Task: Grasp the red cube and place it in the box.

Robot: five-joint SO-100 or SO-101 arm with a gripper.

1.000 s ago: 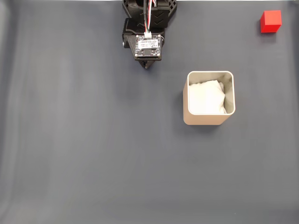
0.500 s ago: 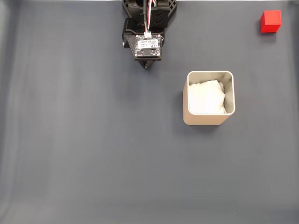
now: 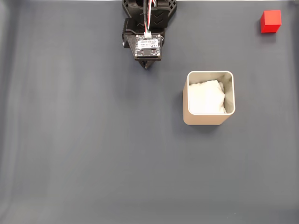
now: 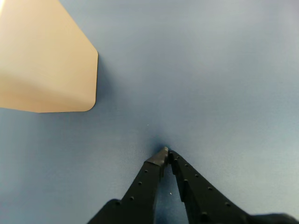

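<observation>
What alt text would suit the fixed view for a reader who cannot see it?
A red cube sits at top right of a grey table, apart from a beige padded box near centre. The arm's gripper hangs at top centre, holding nothing.

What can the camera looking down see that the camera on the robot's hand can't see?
The fixed view alone shows the small bright red cube sitting in the top right corner of the dark grey table, the white soft padding inside the box, and the black arm with its circuit board. The wrist view alone shows the two black fingertips of the gripper pressed together, shut and holding nothing. Both views share the beige box with rounded corners, and the table.
</observation>
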